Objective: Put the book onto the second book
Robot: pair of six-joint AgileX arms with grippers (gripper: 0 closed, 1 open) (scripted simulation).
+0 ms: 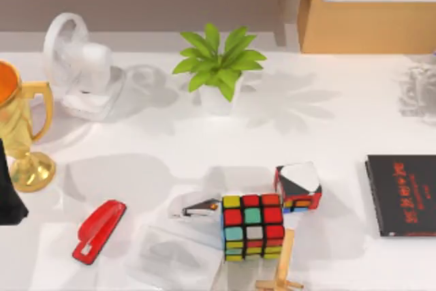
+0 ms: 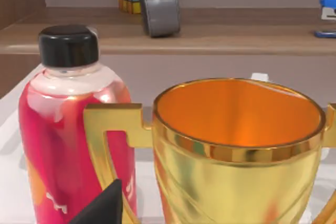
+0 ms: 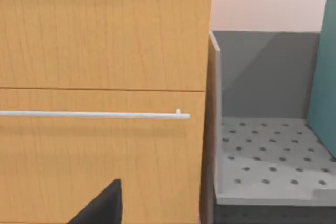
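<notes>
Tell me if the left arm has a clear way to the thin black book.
Probably not: the left pincer sits far left by the gold trophy, the black book lies far right, with the Rubik's cube between.

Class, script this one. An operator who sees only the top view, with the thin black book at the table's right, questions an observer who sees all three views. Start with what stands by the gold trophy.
Operator: What stands by the gold trophy?
Observer: The left wrist view shows a pink bottle with a black cap, upright, close beside it.
Operator: And beyond the black book, near the wooden cabinet?
Observer: The right wrist view shows a grey perforated bin next to the cabinet. There is a teal-blue surface at the bin's side, and I cannot tell what it is.
</notes>
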